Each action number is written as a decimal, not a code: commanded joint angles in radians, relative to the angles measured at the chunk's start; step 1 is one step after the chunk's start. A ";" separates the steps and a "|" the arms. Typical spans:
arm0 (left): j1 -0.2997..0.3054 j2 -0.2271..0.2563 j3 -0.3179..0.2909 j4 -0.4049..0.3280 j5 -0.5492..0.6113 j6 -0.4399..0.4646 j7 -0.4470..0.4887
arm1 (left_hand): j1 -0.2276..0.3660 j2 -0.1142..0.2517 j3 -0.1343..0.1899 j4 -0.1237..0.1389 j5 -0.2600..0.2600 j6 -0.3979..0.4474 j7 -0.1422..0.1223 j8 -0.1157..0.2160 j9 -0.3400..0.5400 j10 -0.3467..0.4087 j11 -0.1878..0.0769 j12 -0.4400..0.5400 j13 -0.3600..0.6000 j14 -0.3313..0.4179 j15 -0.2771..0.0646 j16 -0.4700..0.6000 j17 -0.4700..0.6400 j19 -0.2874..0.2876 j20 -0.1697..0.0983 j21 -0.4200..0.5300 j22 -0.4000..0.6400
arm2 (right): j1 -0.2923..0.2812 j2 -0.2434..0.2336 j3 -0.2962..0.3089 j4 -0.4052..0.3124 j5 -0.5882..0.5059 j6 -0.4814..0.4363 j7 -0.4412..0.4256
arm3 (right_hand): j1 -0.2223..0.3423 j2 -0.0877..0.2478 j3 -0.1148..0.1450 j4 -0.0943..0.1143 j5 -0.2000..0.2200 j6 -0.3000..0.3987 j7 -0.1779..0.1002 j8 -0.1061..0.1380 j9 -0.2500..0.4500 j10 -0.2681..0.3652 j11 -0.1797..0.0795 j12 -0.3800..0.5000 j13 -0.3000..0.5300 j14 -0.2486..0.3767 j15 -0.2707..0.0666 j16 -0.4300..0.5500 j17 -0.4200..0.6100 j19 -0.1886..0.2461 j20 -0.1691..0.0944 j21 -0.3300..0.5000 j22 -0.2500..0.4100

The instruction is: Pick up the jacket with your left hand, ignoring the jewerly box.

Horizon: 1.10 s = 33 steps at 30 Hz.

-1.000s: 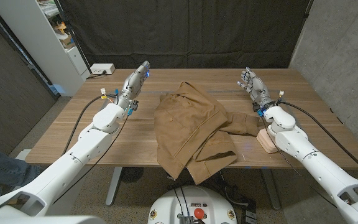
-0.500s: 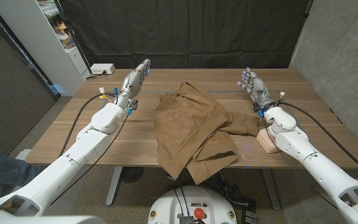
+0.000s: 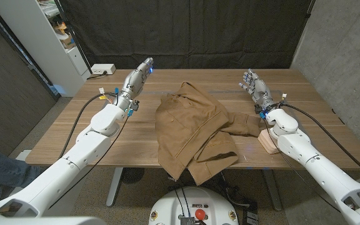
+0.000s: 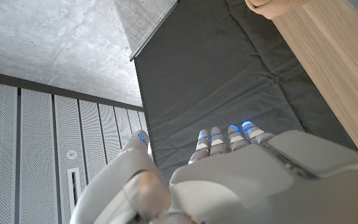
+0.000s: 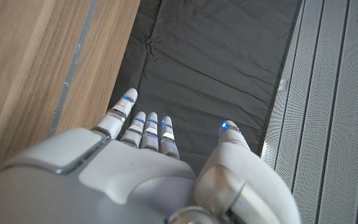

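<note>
Left fingers: straight, lying close side by side, thumb set off to one side, tips lit blue. Nothing in them. My left hand is raised over the far left part of the table, pointing toward the black curtain at the back, well apart from the jacket.

Right fingers: also extended and a little apart, blue at the tips, thumb out to the side. Holding nothing. My right hand stands over the far right part of the table, near the back edge, apart from the jacket.

Jacket: tan-brown cloth, crumpled, lying in the middle of the table between my two arms. The collar end points toward the far edge; the body spreads toward the near edge, where a folded lower corner hangs slightly over. One sleeve trails out to my right and ends just beside my right forearm. Deep folds run across it; the surface looks soft and matte.

Jewelry box: pale wooden shape on the right near the table edge, partly hidden under my right forearm, close to the sleeve end.

Far left corner of the table: a white power strip.
</note>
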 commanded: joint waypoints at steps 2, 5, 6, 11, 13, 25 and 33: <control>0.015 0.006 -0.007 -0.020 0.005 -0.029 -0.017 | 0.016 -0.003 0.001 -0.008 -0.003 0.011 0.004 0.010 0.004 0.006 0.003 0.005 0.003 0.001 0.000 0.004 0.003 -0.003 0.005 -0.002 0.003 | -0.013 0.002 0.002 -0.012 -0.001 0.008 -0.004 | 0.000 0.009 0.002 -0.006 -0.004 0.006 -0.009 0.004 0.004 -0.004 0.000 0.002 0.005 0.006 0.002 0.003 0.003 0.004 0.000 0.005 0.004; 0.019 0.009 -0.010 -0.026 0.009 -0.032 -0.015 | 0.017 -0.002 0.001 -0.009 -0.004 0.010 0.004 0.009 0.004 0.008 0.002 0.006 0.003 0.002 -0.001 0.004 0.003 -0.003 0.007 -0.002 0.003 | -0.015 0.001 0.004 -0.019 0.001 0.003 -0.009 | 0.000 0.009 0.002 -0.006 -0.004 0.006 -0.010 0.004 0.004 -0.004 0.000 0.002 0.005 0.006 0.002 0.003 0.003 0.004 0.000 0.005 0.004; 0.020 0.009 -0.011 -0.028 0.009 -0.033 -0.015 | 0.017 -0.002 0.001 -0.010 -0.004 0.010 0.004 0.009 0.004 0.009 0.001 0.006 0.003 0.002 -0.001 0.004 0.003 -0.003 0.007 -0.002 0.003 | -0.016 0.001 0.005 -0.022 0.003 0.002 -0.010 | 0.000 0.009 0.002 -0.006 -0.004 0.006 -0.010 0.004 0.004 -0.004 -0.001 0.002 0.005 0.006 0.002 0.003 0.003 0.004 0.001 0.005 0.004; 0.020 0.012 -0.011 -0.034 0.017 -0.034 -0.016 | 0.019 -0.002 0.001 -0.012 -0.005 0.011 0.004 0.009 0.004 0.010 0.000 0.006 0.003 0.003 0.000 0.004 0.003 -0.002 0.007 -0.003 0.003 | -0.015 -0.001 0.006 -0.024 0.002 0.004 -0.009 | -0.001 0.009 0.002 -0.006 -0.004 0.006 -0.010 0.004 0.004 -0.004 0.000 0.002 0.005 0.006 0.002 0.003 0.003 0.003 0.001 0.005 0.004; 0.019 0.012 -0.010 -0.037 0.021 -0.032 -0.015 | 0.020 -0.002 0.002 -0.012 -0.005 0.012 0.004 0.009 0.004 0.010 0.000 0.006 0.003 0.004 -0.001 0.004 0.003 -0.001 0.007 -0.003 0.003 | -0.015 -0.001 0.008 -0.026 0.004 0.003 -0.011 | -0.001 0.009 0.002 -0.007 -0.005 0.007 -0.010 0.004 0.004 -0.003 0.000 0.003 0.005 0.007 0.002 0.004 0.003 0.003 0.001 0.005 0.004; 0.007 0.015 -0.001 -0.055 0.049 -0.028 -0.015 | 0.025 -0.002 0.002 -0.020 -0.008 0.016 0.002 0.009 0.004 0.014 -0.002 0.006 0.003 0.008 -0.002 0.004 0.003 0.001 0.009 -0.003 0.004 | -0.014 -0.005 0.014 -0.021 0.006 0.008 -0.006 | -0.001 0.010 0.001 -0.007 -0.005 0.007 -0.011 0.004 0.004 -0.003 0.000 0.003 0.005 0.008 0.002 0.004 0.003 0.002 0.002 0.005 0.004; -0.007 0.018 0.010 -0.063 0.057 -0.013 -0.025 | 0.027 -0.002 0.002 -0.023 -0.009 0.019 0.001 0.009 0.004 0.015 0.000 0.006 0.003 0.009 -0.003 0.003 0.003 0.001 0.010 -0.004 0.004 | -0.013 -0.002 0.019 -0.017 0.021 0.003 0.001 | -0.002 0.010 0.001 -0.007 -0.005 0.007 -0.011 0.005 0.004 -0.002 -0.003 0.004 0.005 0.008 0.002 0.004 0.003 0.001 0.003 0.005 0.004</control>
